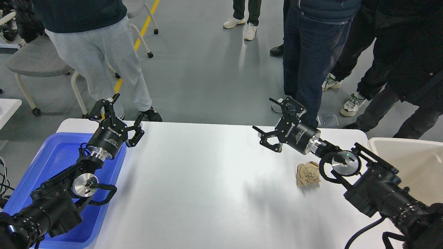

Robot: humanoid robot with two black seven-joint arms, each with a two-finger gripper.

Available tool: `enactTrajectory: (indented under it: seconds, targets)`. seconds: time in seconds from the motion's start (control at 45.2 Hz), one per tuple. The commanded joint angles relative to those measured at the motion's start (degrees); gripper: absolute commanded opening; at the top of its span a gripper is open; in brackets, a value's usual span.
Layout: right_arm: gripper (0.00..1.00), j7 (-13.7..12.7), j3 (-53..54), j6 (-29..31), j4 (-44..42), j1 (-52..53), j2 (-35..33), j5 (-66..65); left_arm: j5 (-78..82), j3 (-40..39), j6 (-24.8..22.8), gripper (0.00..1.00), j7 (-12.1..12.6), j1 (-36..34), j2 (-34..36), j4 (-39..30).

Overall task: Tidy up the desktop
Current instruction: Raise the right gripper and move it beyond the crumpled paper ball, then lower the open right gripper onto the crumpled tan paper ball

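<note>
The right gripper stands wide open with nothing between its two black fingers, one finger reaching up toward the far edge of the table and the other pointing left over the white surface. It hangs above the far right part of the desktop, apart from everything lying there. The right arm runs back from it toward the lower right corner, its silver wrist ring and a small green light showing. Just beside that arm, on its near left side, a crumpled ball of brown paper sits on the desktop, well behind the open fingers and not touched by them. The left gripper is likewise spread wide and empty, its fingers raised over the far left corner of the desktop, where the white top meets the blue plastic tray. The left arm lies across the tray, which rests at the left end of the desktop. At the right end a beige bin stands beside the table's corner. The desktop itself fills the middle of the view, a broad white top with rounded corners, reaching from the tray to the bin. Beyond it, on the grey floor, several people stand, seen from the waist down, and a grey chair on castors stands at the far left.
</note>
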Motion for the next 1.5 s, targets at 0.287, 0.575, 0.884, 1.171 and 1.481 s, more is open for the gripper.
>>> enactTrajectory:
  seconds: [0.287, 0.575, 0.884, 1.171, 1.481]
  targets:
    - [1.0, -0.1, -11.8, 0.1, 7.5, 13.3, -16.1, -8.0, 0.0, 0.0, 0.0, 1.0, 0.0, 0.0, 0.0, 0.0]
    - [1.0, -0.1, -33.3, 0.2, 15.0, 27.5, -27.0, -15.1, 0.0, 0.0, 0.0, 1.0, 0.0, 0.0, 0.0, 0.0]
    - [1.0, 0.2, -56.4, -1.1, 25.6, 36.1, -29.6, -28.4, 0.0, 0.0, 0.0, 1.0, 0.0, 0.0, 0.0, 0.0]
    - [1.0, 0.2, -65.9, -8.3, 25.1, 35.1, -25.7, -38.6, 0.0, -0.1, 0.0, 1.0, 0.0, 0.0, 0.0, 0.0]
    - [1.0, 0.3, -67.4, -11.1, 19.4, 29.9, -19.7, -42.1, 0.0, 0.0, 0.0, 1.0, 0.0, 0.0, -0.1, 0.0]
